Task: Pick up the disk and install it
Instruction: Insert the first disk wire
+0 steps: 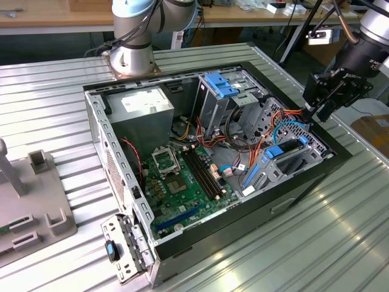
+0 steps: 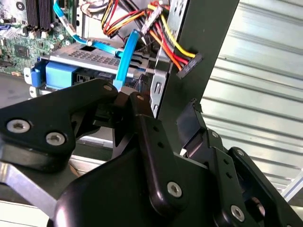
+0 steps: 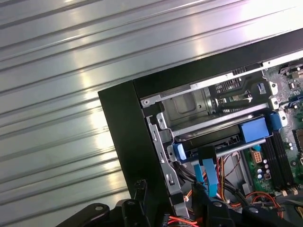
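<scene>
Here, exterior view: jaws at case (image 1: 243, 222) edge; first wrist view: jaws apart, disk (image 3: 213, 138) seated inside.

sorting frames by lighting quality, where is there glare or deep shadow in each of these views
First wrist view: strong white glare on the ribbed table, washing out some grooves. Second wrist view: the same table looks overexposed, and the black gripper sits dark against it. Exterior view: even light, soft sheen on the table, the computer case dimmer inside.
</scene>
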{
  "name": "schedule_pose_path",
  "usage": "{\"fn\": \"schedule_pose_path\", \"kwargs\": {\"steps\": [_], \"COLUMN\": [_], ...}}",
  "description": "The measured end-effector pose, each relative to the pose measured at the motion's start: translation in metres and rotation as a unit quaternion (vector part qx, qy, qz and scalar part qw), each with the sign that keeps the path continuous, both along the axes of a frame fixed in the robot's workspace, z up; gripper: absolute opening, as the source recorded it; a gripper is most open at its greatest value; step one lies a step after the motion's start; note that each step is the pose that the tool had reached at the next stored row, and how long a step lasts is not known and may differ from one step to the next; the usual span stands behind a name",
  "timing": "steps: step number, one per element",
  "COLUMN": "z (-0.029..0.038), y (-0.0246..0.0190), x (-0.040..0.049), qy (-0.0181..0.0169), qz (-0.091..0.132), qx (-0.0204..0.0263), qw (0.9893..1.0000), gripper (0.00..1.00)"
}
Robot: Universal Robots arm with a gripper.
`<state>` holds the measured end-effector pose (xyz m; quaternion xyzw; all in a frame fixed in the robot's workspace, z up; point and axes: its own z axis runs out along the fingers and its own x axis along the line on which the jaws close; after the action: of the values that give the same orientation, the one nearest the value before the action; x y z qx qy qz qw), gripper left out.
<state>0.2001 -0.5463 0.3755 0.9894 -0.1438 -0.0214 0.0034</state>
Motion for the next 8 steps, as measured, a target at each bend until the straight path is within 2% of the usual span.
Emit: {"fn": "schedule_pose_path", "kwargs": {"steps": [1, 2, 6, 7, 8], "z": [-0.0004, -0.0015, -0.0017, -0.0018, -0.0019], "y": [0.0014, 0.0016, 0.0016, 0.0016, 0.0016], "x": [-0.0003, -0.0005, -0.0005, -0.0005, -0.0006], "qy": [-0.004, -0.0096, -0.0097, -0.0107, -0.0152], "qz": [0.0, -0.007, -0.008, -0.009, -0.012], "qx": [-0.0001, -0.0003, -0.0002, -0.0001, -0.0001], "qw": [1.0, 0.9999, 0.9999, 0.9999, 0.9998], "gripper": [0.5, 0.5, 0.5, 0.5, 0.5]}}
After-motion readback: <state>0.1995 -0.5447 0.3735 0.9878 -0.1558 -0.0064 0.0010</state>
